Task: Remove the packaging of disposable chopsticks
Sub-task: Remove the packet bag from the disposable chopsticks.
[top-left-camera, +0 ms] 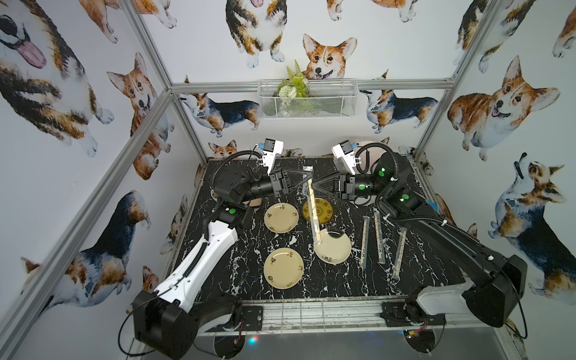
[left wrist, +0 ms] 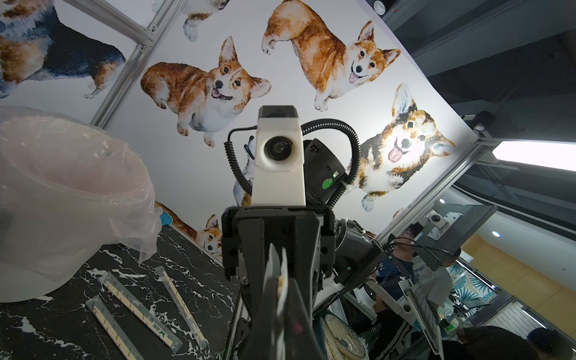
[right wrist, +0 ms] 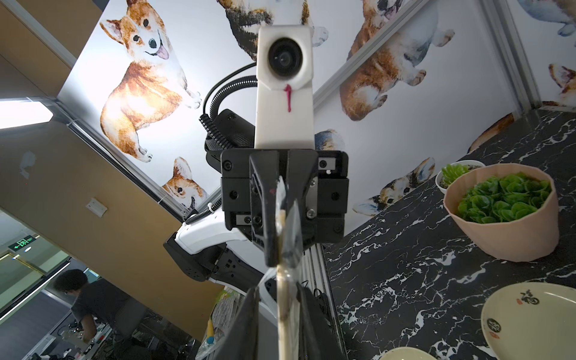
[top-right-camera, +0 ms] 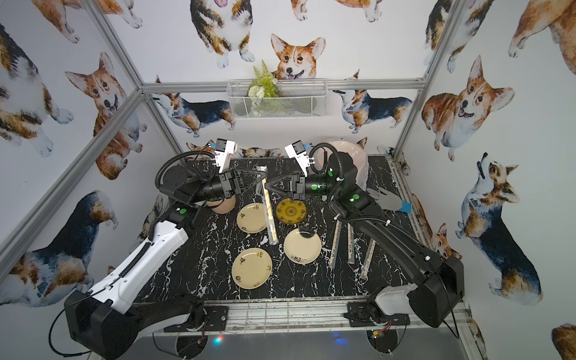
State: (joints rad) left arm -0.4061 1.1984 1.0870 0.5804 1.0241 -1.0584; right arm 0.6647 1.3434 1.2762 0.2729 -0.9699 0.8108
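Holding 1 wrapped pair of disposable chopsticks (top-left-camera: 312, 205) aloft over the bench (top-left-camera: 237, 249).
Clenched on the packaging (top-left-camera: 308, 170) top with the left hand (top-left-camera: 306, 177); flanked just below by fingertips (right wrist: 254, 296) of the right hand (top-left-camera: 312, 184), grip or gap impossible to tell. Stick tops hidden there; 3 spare sleeves (top-left-camera: 365, 240) partly under the right arm (top-left-camera: 436, 230).

Glossy clear plastic packaging (top-left-camera: 314, 215); matt pale wooden chopsticks (right wrist: 284, 311); smooth marbled tabletop (top-left-camera: 249, 249)
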